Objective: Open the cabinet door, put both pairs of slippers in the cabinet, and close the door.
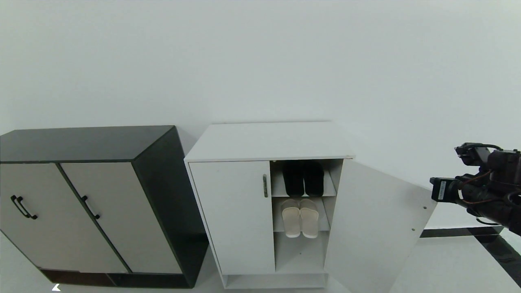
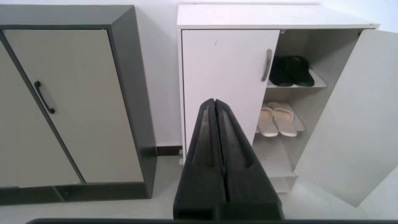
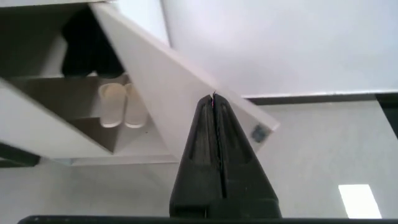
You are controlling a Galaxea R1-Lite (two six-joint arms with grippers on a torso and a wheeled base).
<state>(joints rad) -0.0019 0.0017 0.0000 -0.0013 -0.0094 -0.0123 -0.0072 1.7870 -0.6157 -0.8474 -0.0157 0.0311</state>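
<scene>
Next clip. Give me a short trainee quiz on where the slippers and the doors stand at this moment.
1. True or false: inside the white cabinet, the black slippers lie above the white slippers.
2. The right pincer is: A) open, B) shut on a slipper, C) shut and empty.
3. Fill in: the right door stands ____.
Key: 1 true; 2 C; 3 open.
</scene>
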